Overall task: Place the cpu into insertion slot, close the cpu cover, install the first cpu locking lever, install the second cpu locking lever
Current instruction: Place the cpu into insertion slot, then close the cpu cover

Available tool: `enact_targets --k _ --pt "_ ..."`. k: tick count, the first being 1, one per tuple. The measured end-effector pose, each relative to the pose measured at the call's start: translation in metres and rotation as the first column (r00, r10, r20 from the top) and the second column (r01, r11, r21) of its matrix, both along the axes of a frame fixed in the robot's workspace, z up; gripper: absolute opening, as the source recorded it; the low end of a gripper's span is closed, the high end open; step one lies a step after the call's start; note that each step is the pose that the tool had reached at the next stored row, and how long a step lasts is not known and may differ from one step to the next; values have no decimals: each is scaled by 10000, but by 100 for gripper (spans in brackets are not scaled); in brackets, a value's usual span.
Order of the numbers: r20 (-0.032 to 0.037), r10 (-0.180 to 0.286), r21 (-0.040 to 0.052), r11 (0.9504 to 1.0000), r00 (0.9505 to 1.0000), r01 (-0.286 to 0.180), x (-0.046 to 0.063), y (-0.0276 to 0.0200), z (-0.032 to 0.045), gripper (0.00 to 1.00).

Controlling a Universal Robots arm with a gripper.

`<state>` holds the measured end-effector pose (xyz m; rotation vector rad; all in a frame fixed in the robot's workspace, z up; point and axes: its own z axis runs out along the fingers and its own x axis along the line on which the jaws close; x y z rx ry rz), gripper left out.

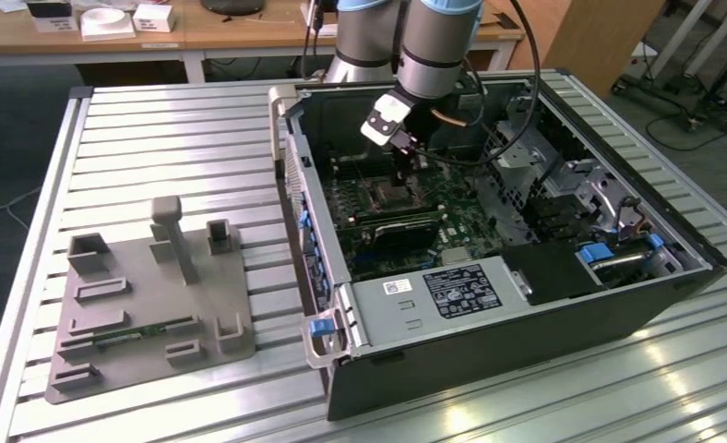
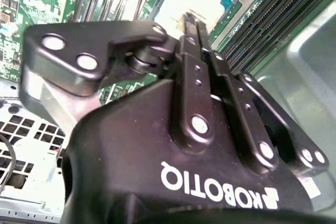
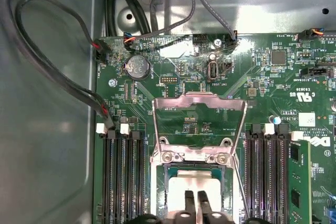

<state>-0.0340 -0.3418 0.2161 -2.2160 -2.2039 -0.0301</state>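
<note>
fingers pinched together, nothing between, tips just over cpu top; cpu lies in insertion slot, inside computer case on table, the exterior view's right side; cpu cover swung open, standing clear of slot

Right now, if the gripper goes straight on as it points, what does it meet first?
Probably the cpu, lying in the insertion slot; the gripper points right at it, gap unclear.
</note>
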Motion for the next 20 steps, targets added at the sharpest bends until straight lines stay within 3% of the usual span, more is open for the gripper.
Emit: enact_targets --k 4,15,20 --pt "0 0 0 10000 10000 0 1 0 0 10" --pt "0 2 0 10000 10000 -2 9 0 0 10" --pt "2 2 -1 10000 10000 -2 8 0 35 10"
